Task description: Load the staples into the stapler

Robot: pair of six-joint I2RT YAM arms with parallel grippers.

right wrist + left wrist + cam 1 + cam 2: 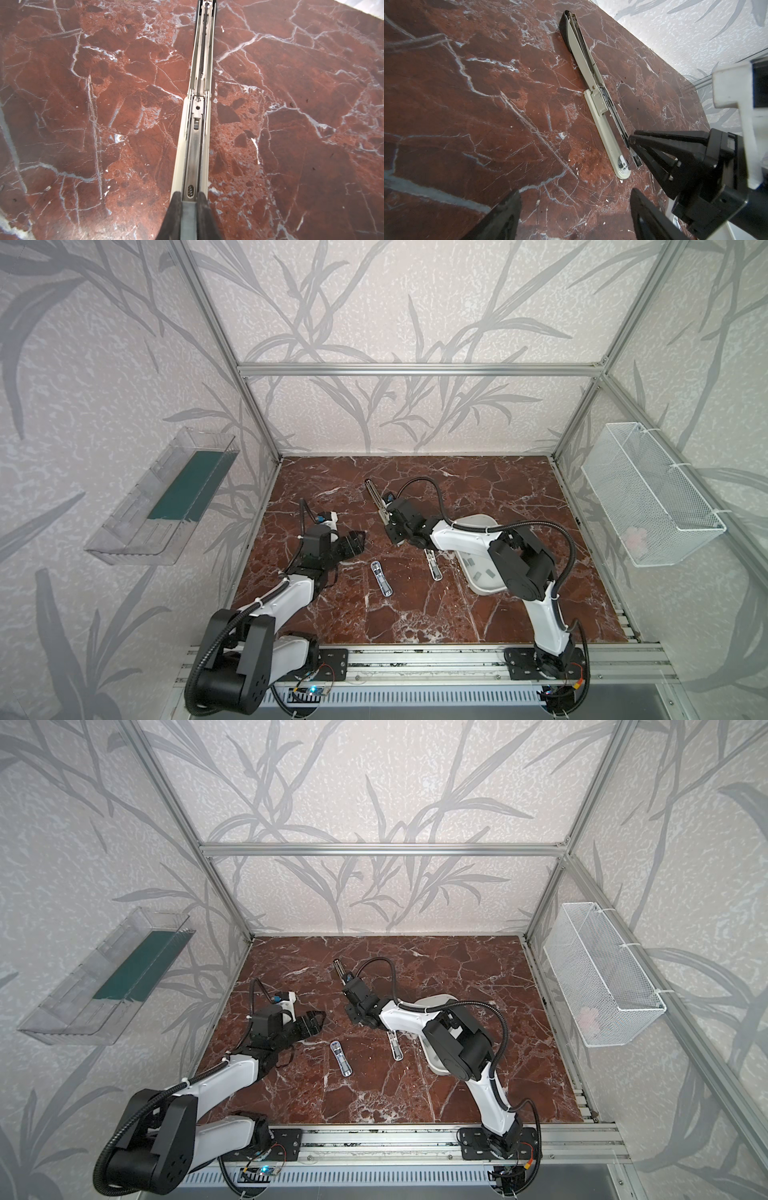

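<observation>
Open stapler (375,498), second stapler (381,578), tray (482,590) showing four staples (471,560), one in right hand (188,195)

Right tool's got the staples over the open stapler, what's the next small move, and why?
Probably ease the right tool down a little so the staples settle into the stapler's metal channel, then let go. In the right wrist view the strip is pinched between the fingertips and lined up with the channel's end, and the channel looks empty.
</observation>
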